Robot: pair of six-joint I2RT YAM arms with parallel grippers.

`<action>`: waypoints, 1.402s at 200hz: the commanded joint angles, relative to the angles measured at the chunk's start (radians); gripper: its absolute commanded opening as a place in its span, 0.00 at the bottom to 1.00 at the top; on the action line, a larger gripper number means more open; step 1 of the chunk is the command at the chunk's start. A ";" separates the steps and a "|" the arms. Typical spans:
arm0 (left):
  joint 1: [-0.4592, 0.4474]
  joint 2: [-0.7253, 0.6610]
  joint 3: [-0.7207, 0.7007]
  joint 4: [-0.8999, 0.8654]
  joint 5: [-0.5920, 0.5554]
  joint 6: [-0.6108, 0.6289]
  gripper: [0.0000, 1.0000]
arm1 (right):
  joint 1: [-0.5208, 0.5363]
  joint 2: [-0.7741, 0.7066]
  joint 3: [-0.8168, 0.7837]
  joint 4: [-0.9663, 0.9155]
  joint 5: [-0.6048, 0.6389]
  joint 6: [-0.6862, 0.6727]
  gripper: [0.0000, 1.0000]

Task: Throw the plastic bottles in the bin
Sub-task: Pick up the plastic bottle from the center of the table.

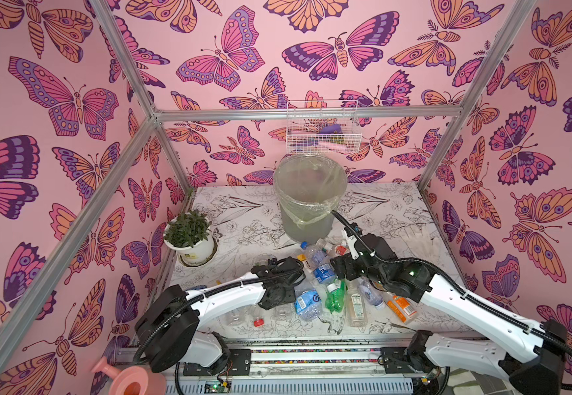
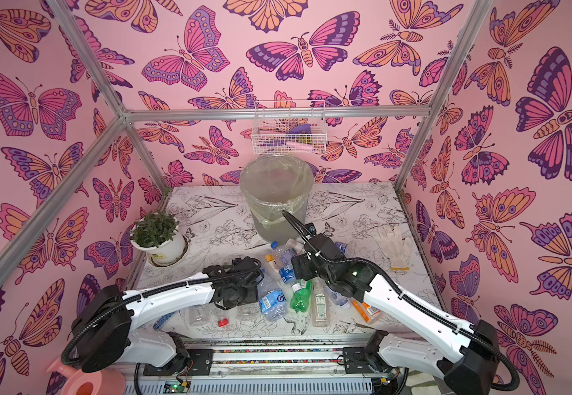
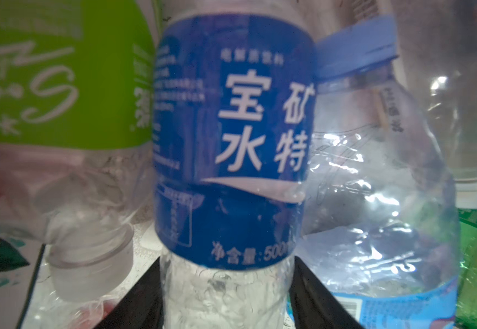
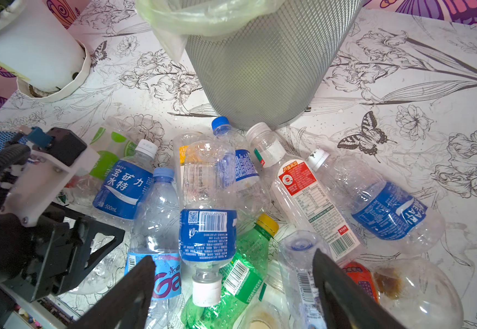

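Observation:
Several plastic bottles [image 1: 315, 297] lie in a heap on the flower-print table in front of the bin [image 1: 310, 191], a tall grey mesh bucket with a thin bag over its rim [image 4: 265, 62]. My left gripper [image 3: 227, 259] is low at the heap's left side. Its black fingers [image 3: 146, 284] press both sides of a clear bottle with a dark blue label [image 3: 231, 128], seen also in the right wrist view [image 4: 123, 188]. My right gripper [image 4: 233, 254] hovers open above the heap. Under its wide jaws lie an upside-down blue-label bottle [image 4: 207, 236] and a green bottle [image 4: 245, 267].
A potted plant [image 1: 188, 236] stands at the table's left edge. A white wire basket [image 1: 322, 130] hangs on the back wall above the bin. A white glove [image 2: 393, 246] lies at the right, a red cap [image 1: 259, 321] near the front edge.

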 commanded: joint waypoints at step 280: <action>-0.029 -0.234 0.670 -0.382 -0.372 0.365 0.24 | -0.018 -0.184 -0.004 -0.042 0.085 0.016 0.88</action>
